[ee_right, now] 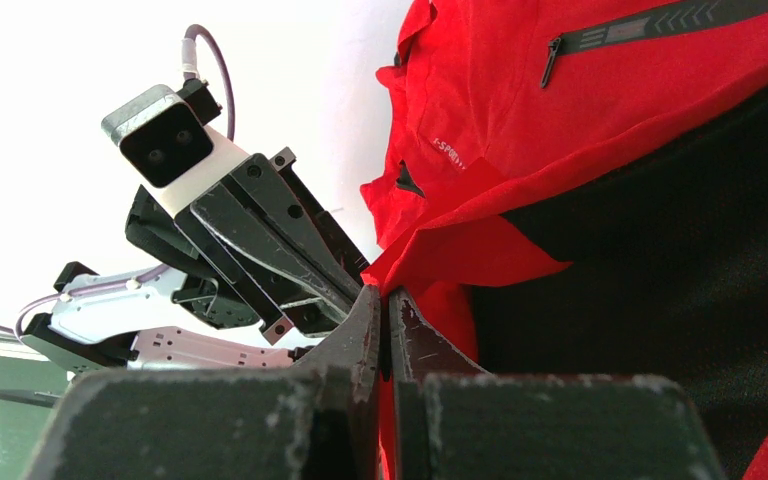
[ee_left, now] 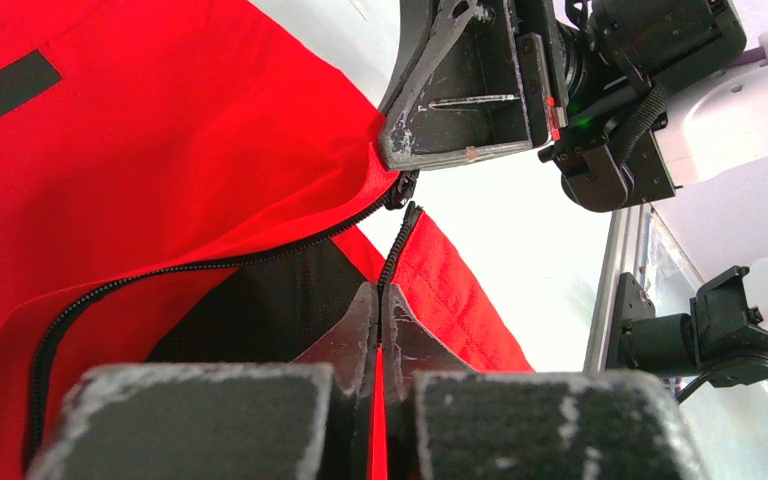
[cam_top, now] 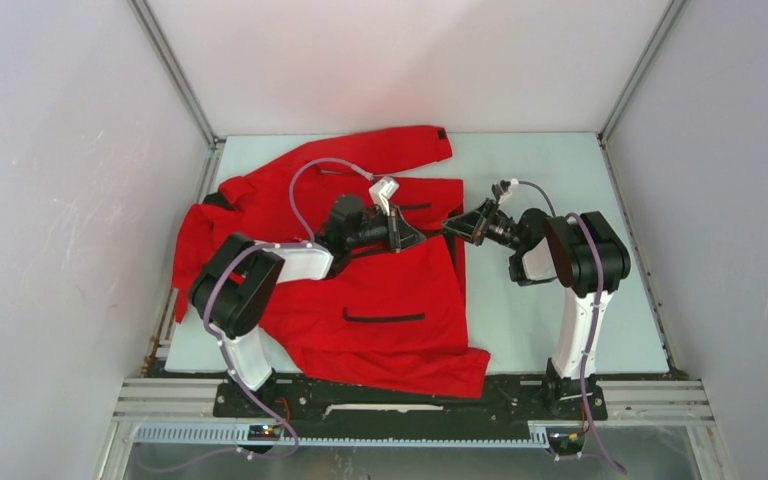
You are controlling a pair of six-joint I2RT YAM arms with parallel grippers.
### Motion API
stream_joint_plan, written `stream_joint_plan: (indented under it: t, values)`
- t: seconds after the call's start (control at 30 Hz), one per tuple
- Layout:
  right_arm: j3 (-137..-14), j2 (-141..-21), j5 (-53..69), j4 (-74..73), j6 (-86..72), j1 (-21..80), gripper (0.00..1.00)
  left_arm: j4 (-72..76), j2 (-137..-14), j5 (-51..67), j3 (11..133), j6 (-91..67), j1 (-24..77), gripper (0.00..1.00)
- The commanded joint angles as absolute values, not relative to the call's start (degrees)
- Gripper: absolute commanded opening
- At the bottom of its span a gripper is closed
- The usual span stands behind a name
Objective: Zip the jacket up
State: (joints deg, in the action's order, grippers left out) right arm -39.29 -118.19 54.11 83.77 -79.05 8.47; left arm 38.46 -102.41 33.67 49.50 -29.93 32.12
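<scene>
The jacket (cam_top: pixel 380 300) lay spread over the centre-left of the top view. My left gripper (ee_left: pixel 378 300) was pinched tight on one zipper tape and my right gripper (ee_right: pixel 380 300) clamped the opposite front edge, I judged to align the hem ends. The zipper (ee_left: pixel 210 265) gaped open. The right gripper crowded the slider (ee_left: pixel 400 190) at upper centre of the left wrist view.

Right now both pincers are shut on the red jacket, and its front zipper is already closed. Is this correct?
Not quite. The front zipper is open: the left wrist view shows its two rows of teeth running apart. The rest holds: the left pincer and the right pincer are both shut on the red jacket.
</scene>
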Motion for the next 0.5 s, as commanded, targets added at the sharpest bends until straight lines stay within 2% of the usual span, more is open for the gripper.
stream_joint_plan:
  t: [0.0, 0.47]
  values:
    - [-40.87, -118.83, 54.86, 87.36, -79.14, 8.34, 0.00, 41.13, -100.72, 34.52, 48.49, -28.91, 31.77, 0.00]
    - [-41.17, -118.56, 54.65, 87.37, -79.66, 8.23, 0.00, 41.05, -101.21, 34.54, 47.87, -28.46, 31.82, 0.00]
